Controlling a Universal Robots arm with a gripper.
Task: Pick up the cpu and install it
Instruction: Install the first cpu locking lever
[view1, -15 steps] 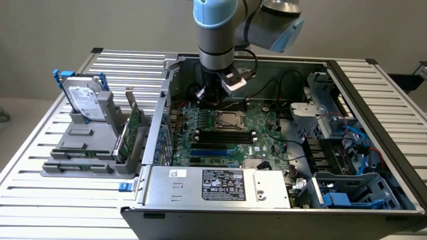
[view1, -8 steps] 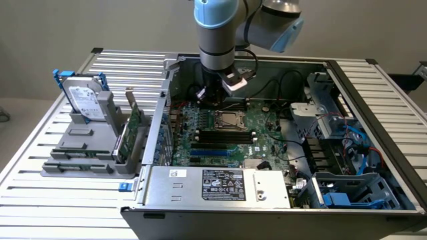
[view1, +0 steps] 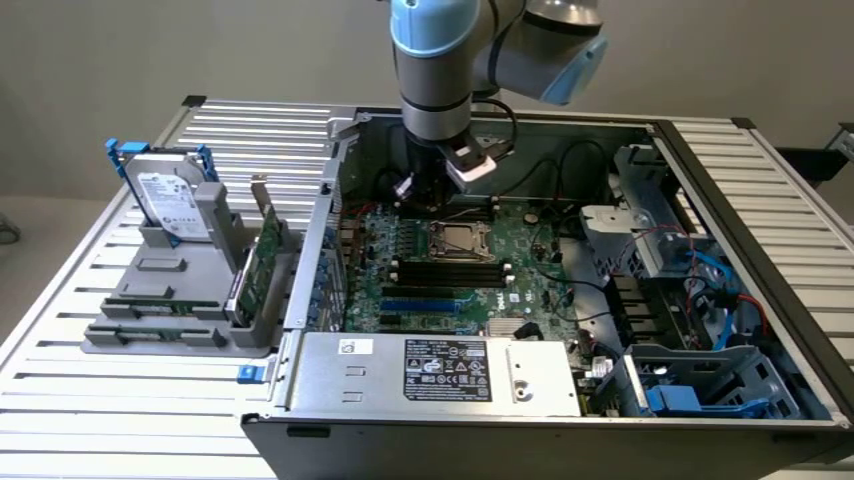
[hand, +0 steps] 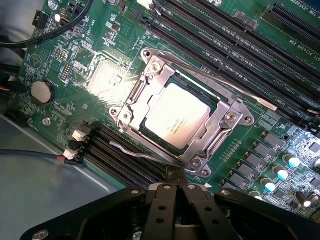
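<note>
Wrist view first: looking down on the green motherboard (hand: 75, 107) and straight onto the cpu (hand: 177, 116), lying flat with its dull silver top facing up. Boxed in on all sides by the metal retention frame (hand: 227, 119), with a thin lever (hand: 240, 89) running along one side of that frame. Hard to tell whether latched or not. Spotting black memory slots (hand: 125, 152) just beside the frame and a round coin battery (hand: 41, 91) well apart from it. Picking up the claw (hand: 175, 189) now, black fingers (hand: 167, 197) pressed together, tips hanging near a corner of the frame and apart from the cpu. Over to the exterior view: same story from farther off, with the cpu (view1: 458, 240) sitting mid-board inside the open computer case (view1: 694, 140), and the claw (view1: 427, 200) hanging off the arm (view1: 434, 60) just beyond the frame, low over the board. Nearer the camera, inside the case, seeing the silver power supply (view1: 441, 372). Out on the slatted counter (view1: 134, 400), on the exterior view's left, noting a grey holder (view1: 160, 300) carrying an upright hard drive (view1: 174, 200) and a green circuit card (view1: 267, 250) standing on edge.
</note>
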